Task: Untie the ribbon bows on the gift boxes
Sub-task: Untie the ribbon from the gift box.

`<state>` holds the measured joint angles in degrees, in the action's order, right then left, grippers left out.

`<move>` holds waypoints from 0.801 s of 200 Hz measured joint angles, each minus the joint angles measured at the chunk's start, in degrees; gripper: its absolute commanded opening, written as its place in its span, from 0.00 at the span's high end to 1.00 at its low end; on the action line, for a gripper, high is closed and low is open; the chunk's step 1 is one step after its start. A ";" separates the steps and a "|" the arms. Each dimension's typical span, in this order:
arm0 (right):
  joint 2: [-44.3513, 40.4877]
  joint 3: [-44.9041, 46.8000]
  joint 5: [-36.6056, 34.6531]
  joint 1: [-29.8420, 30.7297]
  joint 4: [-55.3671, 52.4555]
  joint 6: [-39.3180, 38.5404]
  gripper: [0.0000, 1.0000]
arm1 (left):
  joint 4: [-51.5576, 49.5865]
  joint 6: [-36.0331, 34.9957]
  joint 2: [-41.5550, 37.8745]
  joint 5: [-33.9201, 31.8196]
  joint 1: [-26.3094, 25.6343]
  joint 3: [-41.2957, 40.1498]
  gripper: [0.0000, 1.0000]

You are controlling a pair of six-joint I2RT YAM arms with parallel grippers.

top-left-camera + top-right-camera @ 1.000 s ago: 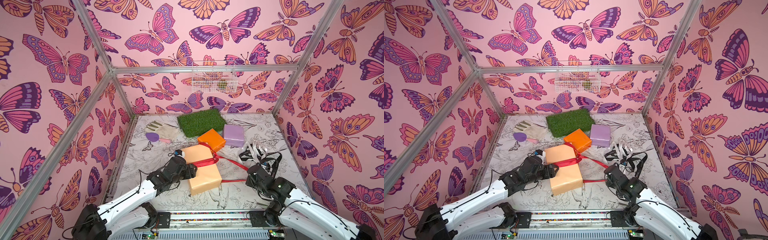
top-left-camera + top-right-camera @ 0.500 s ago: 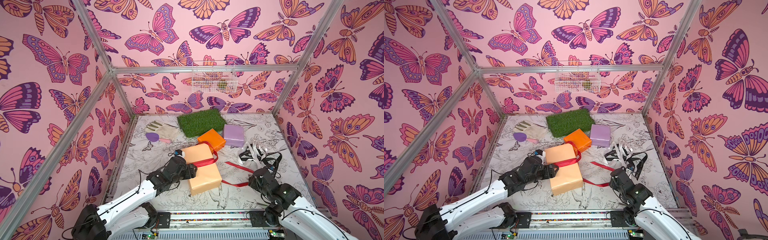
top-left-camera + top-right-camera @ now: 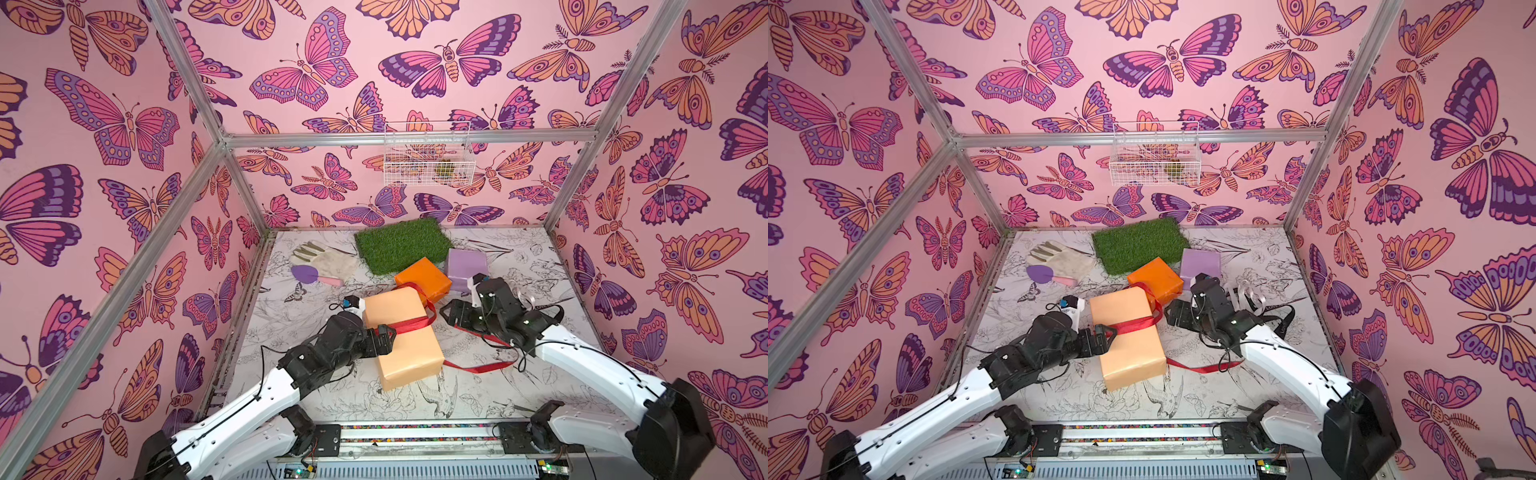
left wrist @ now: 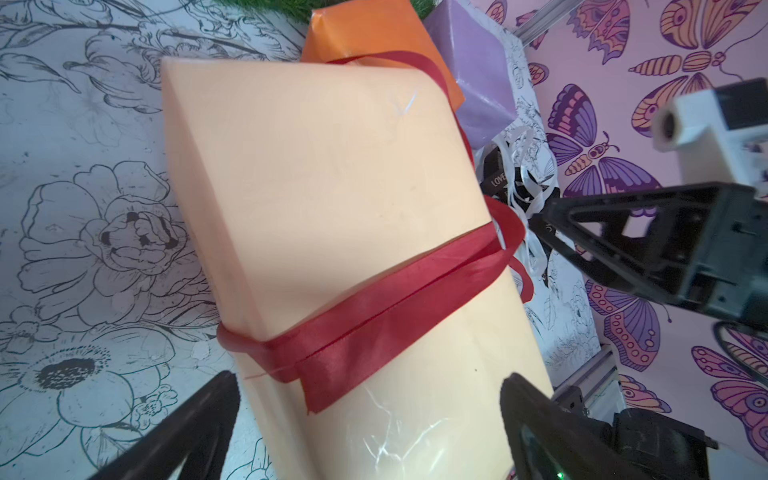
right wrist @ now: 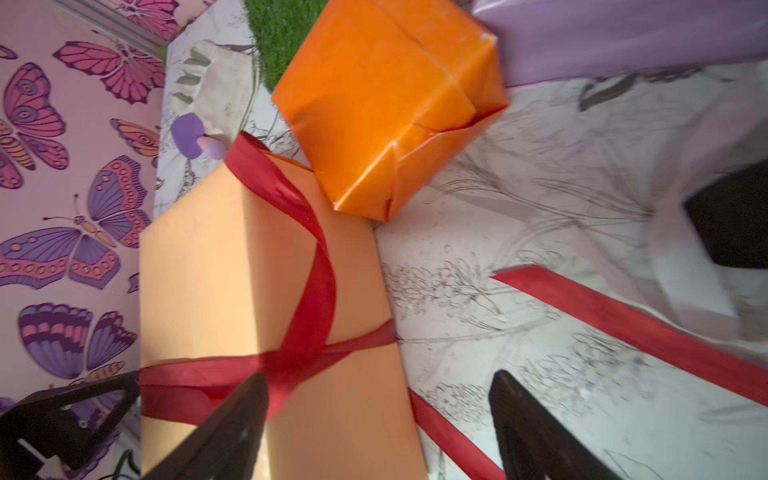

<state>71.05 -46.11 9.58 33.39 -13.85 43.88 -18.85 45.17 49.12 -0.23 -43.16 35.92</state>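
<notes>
The peach gift box (image 3: 405, 345) lies mid-table with the red ribbon (image 3: 410, 324) loosely crossed over its top; no bow shows, and one tail (image 3: 478, 368) trails on the table. My left gripper (image 3: 384, 338) (image 4: 365, 415) is open, its fingers straddling the box's left edge by the ribbon's free end. At the box's right side, near the orange box (image 3: 424, 277), my right gripper (image 3: 457, 316) (image 5: 378, 419) is open and empty. The lilac box (image 3: 465, 262) stands behind. Loose white and black ribbons (image 3: 1252, 297) lie behind my right arm.
A green turf mat (image 3: 401, 245) lies at the back. A glove (image 3: 328, 257) and a purple trowel (image 3: 305, 274) sit at the back left. A wire basket (image 3: 428, 160) hangs on the rear wall. Patterned walls close in on three sides.
My right gripper opened, let the red tail drop to the table and swung left and away toward the boxes. My left gripper opened wider at the box's edge.
</notes>
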 measured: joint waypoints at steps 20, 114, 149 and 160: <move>5.22 -1.66 5.38 0.00 3.85 1.44 0.32 | -1.18 -0.09 -0.24 -0.02 0.00 -0.02 0.00; 7.37 -5.92 12.66 0.09 9.81 3.76 1.00 | -3.93 0.96 -8.24 -5.57 0.09 -3.65 0.00; 8.07 -15.43 10.64 2.78 6.23 -0.74 1.00 | -5.11 3.63 -14.27 -7.82 1.44 -7.48 0.00; 9.38 -18.25 10.58 4.24 5.77 -2.05 1.00 | -5.68 4.37 -16.20 -8.39 2.05 -8.48 0.00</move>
<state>80.42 -64.36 20.16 37.63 -8.08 41.82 -24.53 49.54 32.93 -8.62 -41.10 27.44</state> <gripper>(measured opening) 0.054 0.999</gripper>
